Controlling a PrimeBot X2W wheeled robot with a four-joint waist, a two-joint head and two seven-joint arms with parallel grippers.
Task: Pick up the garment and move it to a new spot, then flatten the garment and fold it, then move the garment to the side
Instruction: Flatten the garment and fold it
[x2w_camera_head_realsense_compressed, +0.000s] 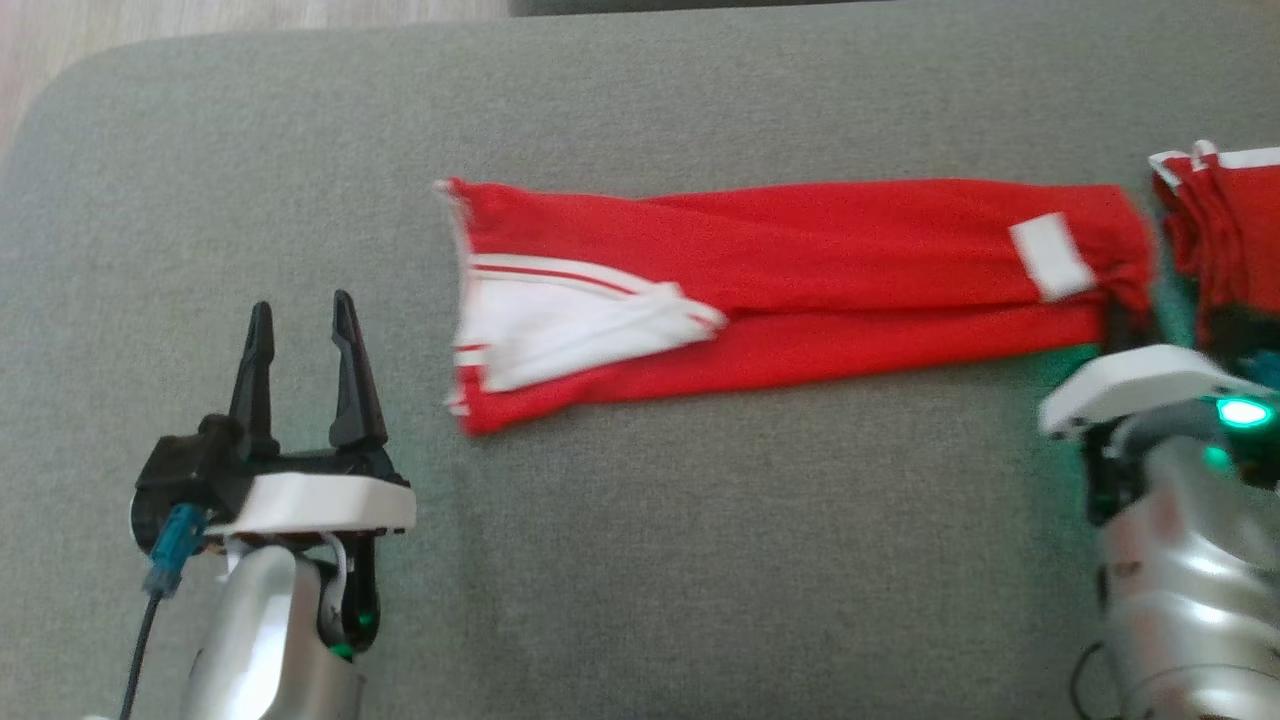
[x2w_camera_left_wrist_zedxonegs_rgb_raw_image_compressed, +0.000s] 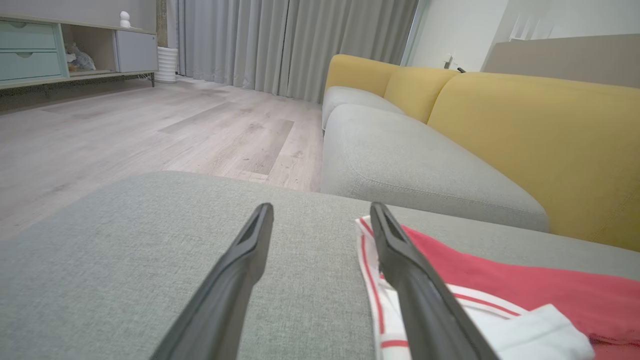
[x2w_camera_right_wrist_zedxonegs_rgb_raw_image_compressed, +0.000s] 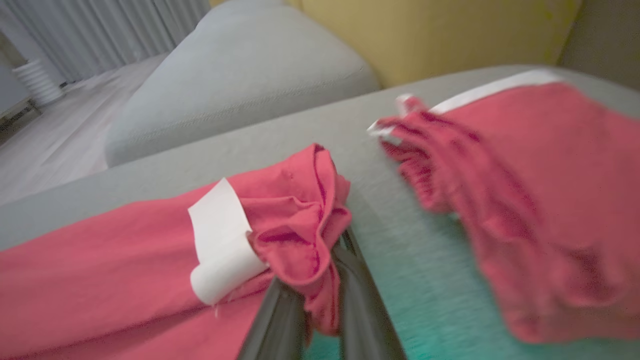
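on grey cushion (x2w_camera_head_realsense_compressed: 700, 560), right gripper (x2w_camera_right_wrist_zedxonegs_rgb_raw_image_compressed: 320, 285) seemingly pinches garment (x2w_camera_head_realsense_compressed: 850, 270).

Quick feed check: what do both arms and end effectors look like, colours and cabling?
Left end effector: two long, tapered black fingers on a black base, white wrist plate, silver forearm, blue connector with a dark cable. Right end effector: the same dark fingers; white wrist cover, green light, silver forearm.

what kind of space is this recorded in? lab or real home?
Most likely a home living room: a sofa with yellow backs and grey seats, floor-length grey curtains, and a low cabinet with drawers on wood-look flooring. The red garment lies on a grey upholstered cushion.
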